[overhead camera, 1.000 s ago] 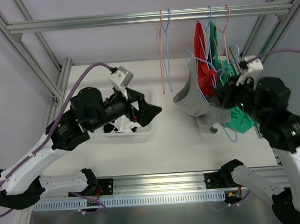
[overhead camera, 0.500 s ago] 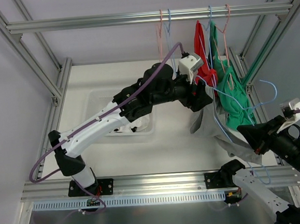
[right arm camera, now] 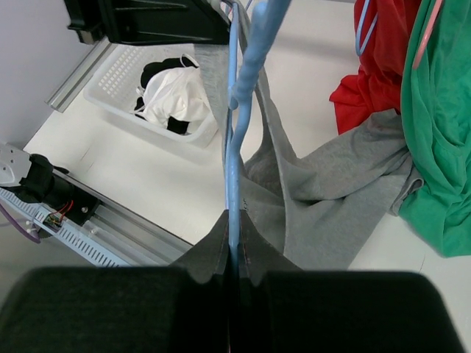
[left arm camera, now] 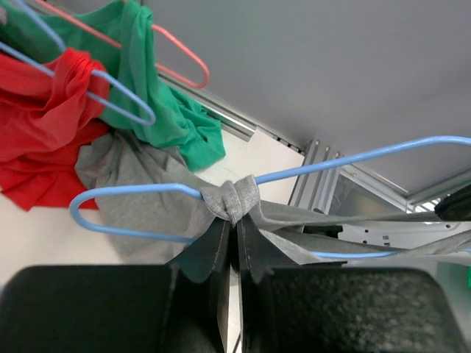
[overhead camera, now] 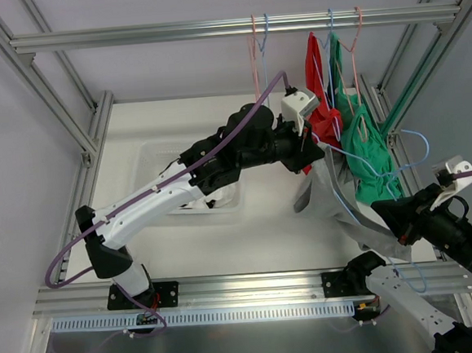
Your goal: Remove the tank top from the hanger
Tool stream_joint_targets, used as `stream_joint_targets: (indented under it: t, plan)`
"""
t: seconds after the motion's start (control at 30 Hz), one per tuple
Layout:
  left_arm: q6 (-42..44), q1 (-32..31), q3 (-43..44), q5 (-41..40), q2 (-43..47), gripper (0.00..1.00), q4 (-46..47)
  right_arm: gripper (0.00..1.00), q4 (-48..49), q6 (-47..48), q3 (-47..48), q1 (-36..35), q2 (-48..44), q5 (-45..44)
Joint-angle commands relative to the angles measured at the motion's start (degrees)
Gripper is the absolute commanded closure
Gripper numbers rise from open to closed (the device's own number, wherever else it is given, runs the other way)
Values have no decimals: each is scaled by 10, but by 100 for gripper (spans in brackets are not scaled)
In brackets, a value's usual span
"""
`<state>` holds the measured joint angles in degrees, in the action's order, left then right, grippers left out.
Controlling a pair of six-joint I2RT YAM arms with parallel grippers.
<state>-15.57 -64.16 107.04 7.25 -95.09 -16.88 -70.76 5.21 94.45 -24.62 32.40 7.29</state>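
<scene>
Your left claw (left arm camera: 235, 228) is pinched shut on the gray tank top (left arm camera: 136, 195). It holds the bunched strap (left arm camera: 234, 200) right at its tips, where the strap wraps around the blue hanger (left arm camera: 331, 163). The hanger's wire runs off to both sides just above this claw. Up and to the left of it hang a red top (left arm camera: 40, 132) and a green top (left arm camera: 158, 95), with a pink hanger (left arm camera: 184, 68) over the green one. Your right claw (right arm camera: 234, 224) is squeezed shut on the blue hanger's wire, which sticks straight up from its tips. The gray tank top hangs down from the wire, just past this claw and to its right. Beyond it and to the left, a white basket (right arm camera: 110, 99) with white and black clothes sits on the bench (right arm camera: 162, 184).
</scene>
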Motion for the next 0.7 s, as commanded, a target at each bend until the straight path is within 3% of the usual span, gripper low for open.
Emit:
stream_joint_targets:
  t: [0.0, 0.27, 0.5, 0.6, 0.63, 0.67]
  plan:
    - [12, -4, -26, -46, 60, 100, 25, 100, 17, 9, -10, -1, -7, 2]
    - [-15, -1, -117, -299, 130, 100, 23, 100, -3, 73, -29, -1, -79, 76]
    - [-38, 7, -143, -226, 123, 100, 25, 100, 51, 82, -13, -13, -141, 106]
    - [-8, 5, -157, -86, 119, 100, 60, 100, 140, 66, -60, -18, -152, 74]
    - [-1, -1, -174, -2, 119, 100, 73, 100, 237, 33, -88, -18, -159, 37]
    - [6, -6, -186, 33, 122, 100, 96, 100, 301, 17, -123, -18, -167, 24]
